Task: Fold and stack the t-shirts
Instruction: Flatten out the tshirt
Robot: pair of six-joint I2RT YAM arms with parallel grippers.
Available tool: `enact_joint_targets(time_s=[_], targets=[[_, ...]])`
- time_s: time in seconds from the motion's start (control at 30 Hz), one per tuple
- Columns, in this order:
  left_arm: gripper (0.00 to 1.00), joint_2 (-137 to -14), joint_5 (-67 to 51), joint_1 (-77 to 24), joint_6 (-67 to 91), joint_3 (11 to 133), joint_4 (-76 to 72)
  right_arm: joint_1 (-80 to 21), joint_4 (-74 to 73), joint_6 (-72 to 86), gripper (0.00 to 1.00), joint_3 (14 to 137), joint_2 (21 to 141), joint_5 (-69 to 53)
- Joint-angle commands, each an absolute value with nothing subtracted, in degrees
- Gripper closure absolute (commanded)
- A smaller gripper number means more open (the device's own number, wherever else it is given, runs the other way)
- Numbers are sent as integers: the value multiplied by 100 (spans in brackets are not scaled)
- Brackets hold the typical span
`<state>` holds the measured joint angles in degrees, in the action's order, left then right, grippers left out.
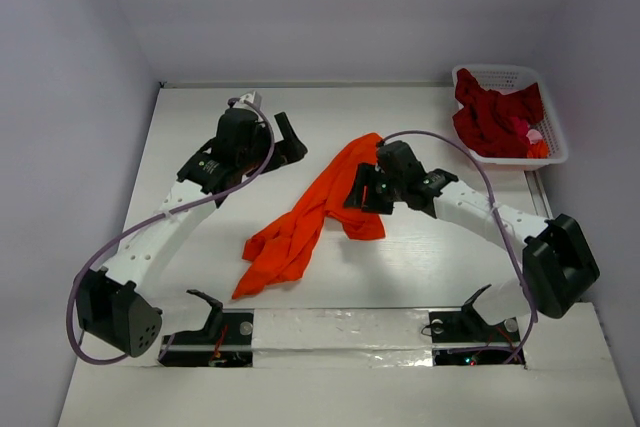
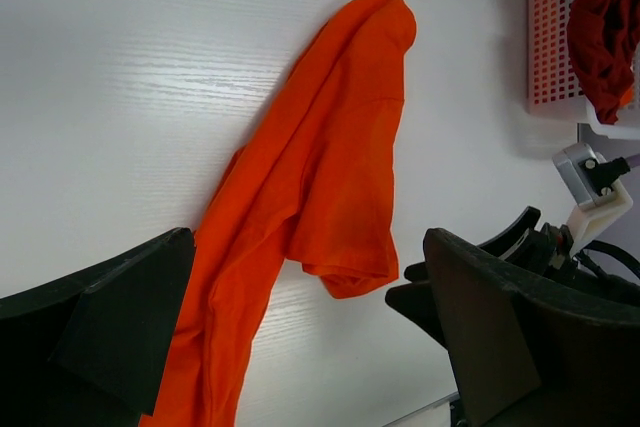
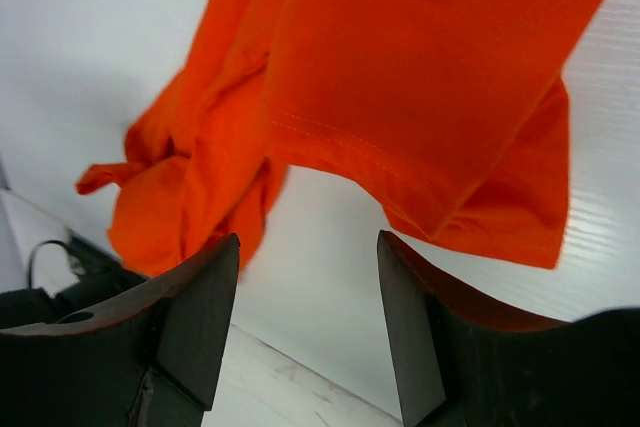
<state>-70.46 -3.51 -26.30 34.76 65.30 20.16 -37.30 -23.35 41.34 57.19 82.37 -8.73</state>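
Observation:
A bright orange t-shirt point(image 1: 300, 229) point(image 2: 330, 167) point(image 3: 420, 77) lies crumpled in a long diagonal strip across the middle of the table. My right gripper point(image 1: 358, 197) point(image 3: 308, 239) hovers at the shirt's right sleeve with its jaws apart. Bare table shows between them, and the sleeve hem lies just past the fingertips. My left gripper point(image 1: 288, 139) point(image 2: 308, 247) is wide open to the left of the shirt's upper end and holds nothing. Dark red t-shirts point(image 1: 490, 117) point(image 2: 605, 27) and a bit of pink cloth point(image 1: 535, 135) fill the basket.
A white lattice basket point(image 1: 490, 71) point(image 2: 555, 37) stands at the back right corner of the table. Purple cables loop over both arms. The arm bases sit at the near edge.

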Motion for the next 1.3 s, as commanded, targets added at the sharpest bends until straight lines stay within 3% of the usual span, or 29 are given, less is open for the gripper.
enact_joint_targets(time_s=[0.0, 0.57, 1.0, 1.27], targets=[[1, -6873, -387, -2663, 3349, 6601, 2039, -3534, -1319, 4772, 38, 5520, 8262, -1125], [1, -6759, -431, -2663, 3384, 6407, 2039, -3173, -378, 6117, 37, 4368, 8121, -1450], [1, -6803, -448, -2663, 3410, 6381, 2004, -3173, -914, 6301, 38, 4228, 7752, -1108], [1, -6794, -431, -2663, 3428, 6319, 2004, -3173, -519, 6723, 39, 3806, 7602, -1256]])
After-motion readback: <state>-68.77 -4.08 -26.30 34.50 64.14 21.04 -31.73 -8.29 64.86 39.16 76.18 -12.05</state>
